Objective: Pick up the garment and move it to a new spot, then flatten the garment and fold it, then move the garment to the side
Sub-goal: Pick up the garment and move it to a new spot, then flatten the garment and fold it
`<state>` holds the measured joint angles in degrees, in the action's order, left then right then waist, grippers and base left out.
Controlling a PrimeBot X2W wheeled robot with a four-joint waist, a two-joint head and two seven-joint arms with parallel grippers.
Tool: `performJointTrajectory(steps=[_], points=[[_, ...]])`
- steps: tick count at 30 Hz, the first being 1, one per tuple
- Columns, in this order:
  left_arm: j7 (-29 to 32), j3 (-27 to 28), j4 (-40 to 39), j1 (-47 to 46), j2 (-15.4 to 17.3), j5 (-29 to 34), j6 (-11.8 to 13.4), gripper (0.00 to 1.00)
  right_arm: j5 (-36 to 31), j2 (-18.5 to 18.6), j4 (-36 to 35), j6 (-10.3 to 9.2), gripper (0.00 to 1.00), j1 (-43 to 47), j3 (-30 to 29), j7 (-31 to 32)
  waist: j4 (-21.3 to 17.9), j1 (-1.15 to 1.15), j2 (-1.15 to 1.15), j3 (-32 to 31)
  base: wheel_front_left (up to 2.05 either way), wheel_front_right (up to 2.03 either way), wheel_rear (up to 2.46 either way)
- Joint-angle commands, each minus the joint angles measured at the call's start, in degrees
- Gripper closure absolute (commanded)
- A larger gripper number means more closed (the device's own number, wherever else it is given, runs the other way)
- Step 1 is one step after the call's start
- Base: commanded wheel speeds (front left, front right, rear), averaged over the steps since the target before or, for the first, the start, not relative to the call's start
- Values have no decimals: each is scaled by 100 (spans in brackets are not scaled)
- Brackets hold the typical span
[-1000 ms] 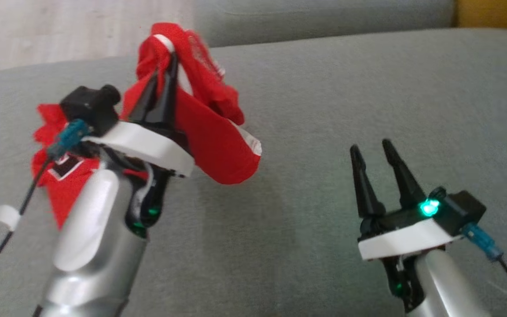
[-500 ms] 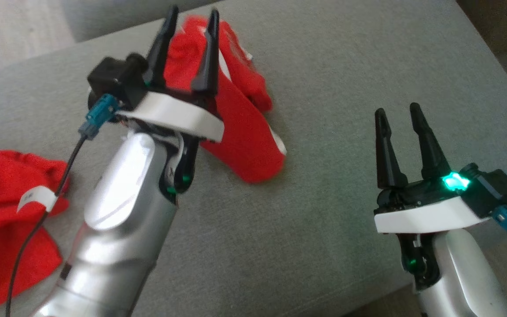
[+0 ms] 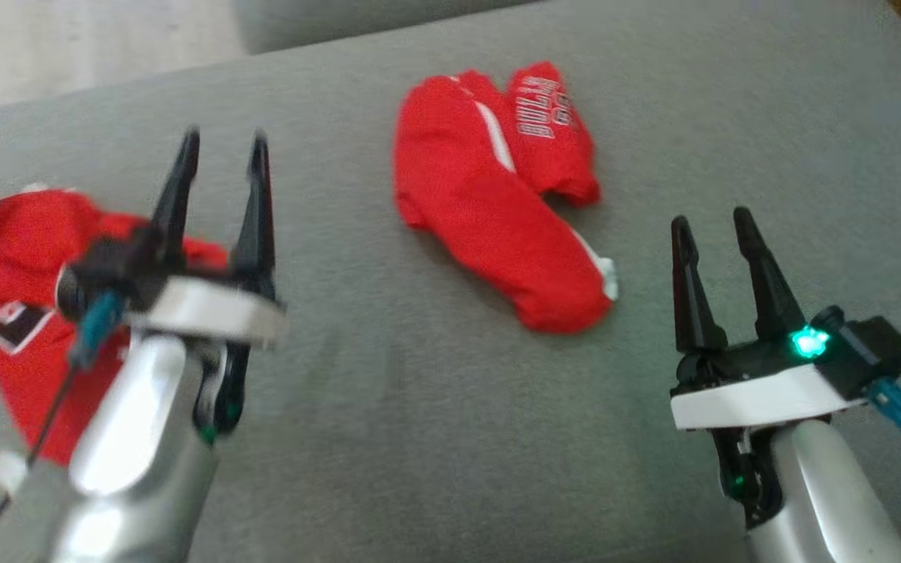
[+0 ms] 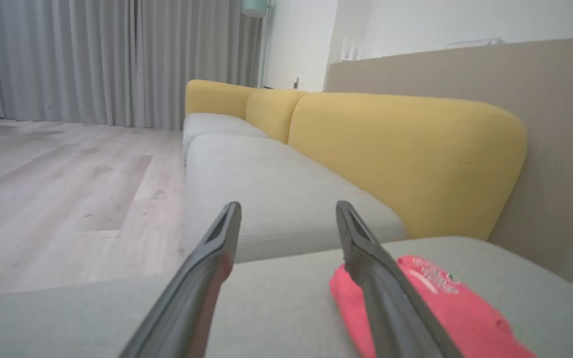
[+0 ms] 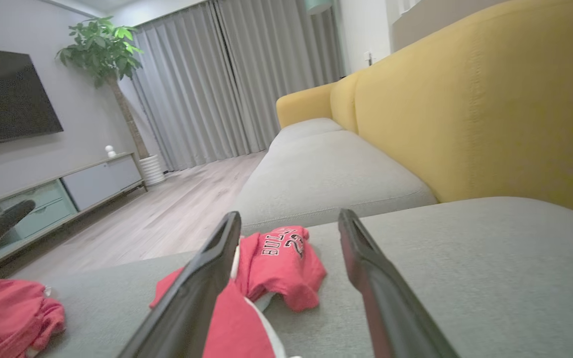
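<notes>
The garment (image 3: 489, 203) is a red jersey with white trim and lettering, lying crumpled on the grey sofa seat (image 3: 419, 438), centre-back in the head view. My left gripper (image 3: 225, 141) is open and empty, off to the garment's left and apart from it. My right gripper (image 3: 710, 219) is open and empty, just right of the garment's near end. In the left wrist view the garment (image 4: 445, 303) lies partly behind the right finger of the open left gripper (image 4: 289, 206). The right wrist view has the garment (image 5: 276, 263) ahead of the open right gripper (image 5: 290, 215), partly behind its left finger.
A second red garment (image 3: 5, 266) lies bunched at the seat's left edge, behind my left wrist; the same second garment (image 5: 13, 313) sits low left in the right wrist view. The yellow backrest (image 5: 465, 109) borders the seat. Wooden floor (image 4: 57, 189) lies beyond the cushion's edge.
My left gripper opened and let go of the garment, which now lies on the seat. The left arm drew back to the lower left. The head camera also shifted.
</notes>
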<state>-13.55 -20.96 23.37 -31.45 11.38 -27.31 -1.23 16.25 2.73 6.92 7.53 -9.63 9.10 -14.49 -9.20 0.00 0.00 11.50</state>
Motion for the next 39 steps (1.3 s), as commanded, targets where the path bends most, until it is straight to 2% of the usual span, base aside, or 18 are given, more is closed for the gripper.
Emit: performJointTrajectory(steps=[1,3,4,11,17,24,28,31,32,33,39], points=[[-72,155,-246,43,197,91,-16,0,-67,15,-127,-4,0,-9,102,-51,448,0,0,-272,0,0,0],[-106,100,-362,376,368,297,19,0,-143,15,3,-4,0,46,69,-51,650,0,0,-371,0,0,0],[-127,72,-466,735,461,478,121,0,-192,15,153,-4,0,103,38,-51,826,0,0,-466,0,0,0],[-142,325,-1074,1827,110,473,400,0,-244,15,895,-4,0,208,-31,-51,1192,0,0,-662,0,0,0],[-143,420,-1310,2012,-94,623,334,0,-309,15,1595,-4,0,-135,-223,-51,1368,0,0,-597,0,0,0],[-144,420,-1305,1887,-196,785,216,0,-280,15,2735,-4,0,-958,-415,59,1492,0,0,-330,0,0,0],[-144,382,-1250,1806,-292,854,146,0,-273,15,3396,-4,0,-1410,-365,137,1580,0,0,-200,0,0,0],[-144,386,-1213,1751,-347,900,97,0,-255,15,3841,-4,0,-1639,-117,277,1621,0,0,-137,0,0,0],[-144,394,-1203,1741,-361,912,86,0,-207,15,3950,-4,45,-1693,12,322,1626,0,0,-126,0,0,0],[-144,407,-1195,1732,-374,924,78,0,-153,15,4028,-4,100,-1745,132,328,1623,0,0,-120,0,0,0],[-144,517,-1159,1741,-407,973,65,0,-255,15,4185,-4,100,-1887,485,128,1494,0,0,-191,0,0,0]])
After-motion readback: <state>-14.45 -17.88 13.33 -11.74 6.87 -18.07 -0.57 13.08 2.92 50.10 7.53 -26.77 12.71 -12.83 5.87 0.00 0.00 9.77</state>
